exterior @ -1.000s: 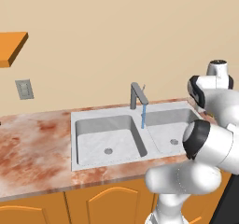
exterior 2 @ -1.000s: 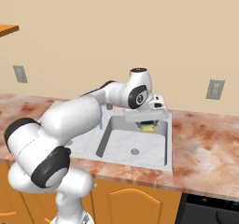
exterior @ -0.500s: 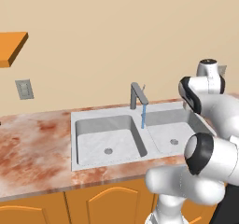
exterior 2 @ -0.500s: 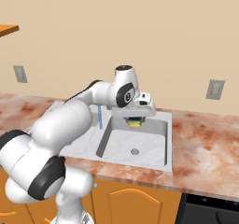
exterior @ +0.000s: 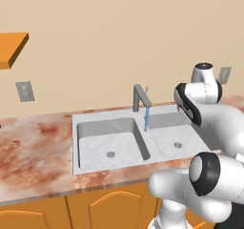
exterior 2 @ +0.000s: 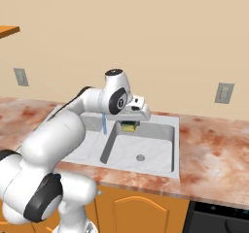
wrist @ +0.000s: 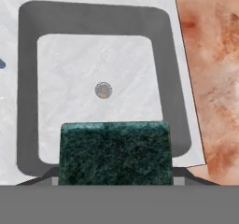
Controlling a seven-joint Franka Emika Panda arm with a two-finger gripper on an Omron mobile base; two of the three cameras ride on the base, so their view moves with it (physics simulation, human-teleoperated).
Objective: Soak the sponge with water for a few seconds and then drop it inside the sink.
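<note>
My gripper [exterior 2: 129,125] hangs over the right basin of the grey double sink [exterior 2: 176,147], shut on the sponge [exterior 2: 128,127]. The sponge's yellow body shows under the hand, a little right of the water [exterior 2: 103,124]. From the hand view the sponge [wrist: 115,153] appears as a dark green block low in the picture, with the basin floor and its round drain [wrist: 103,90] above it. The thin blue water [exterior: 146,118] falls from the angular faucet [exterior: 140,98] onto the divider between the two bowls of the sink [exterior: 75,147]. The sponge is apart from the stream.
Reddish marble counter [exterior 2: 219,144] runs on both sides of the sink. Wall outlets [exterior 2: 224,92] [exterior: 25,91] sit above it, and an orange shelf [exterior: 12,49] juts out at upper left. My arm [exterior: 200,94] reaches over the sink's right end.
The arm has swung the sponge leftward over the right basin, closer to the water stream. The grip has not changed.
</note>
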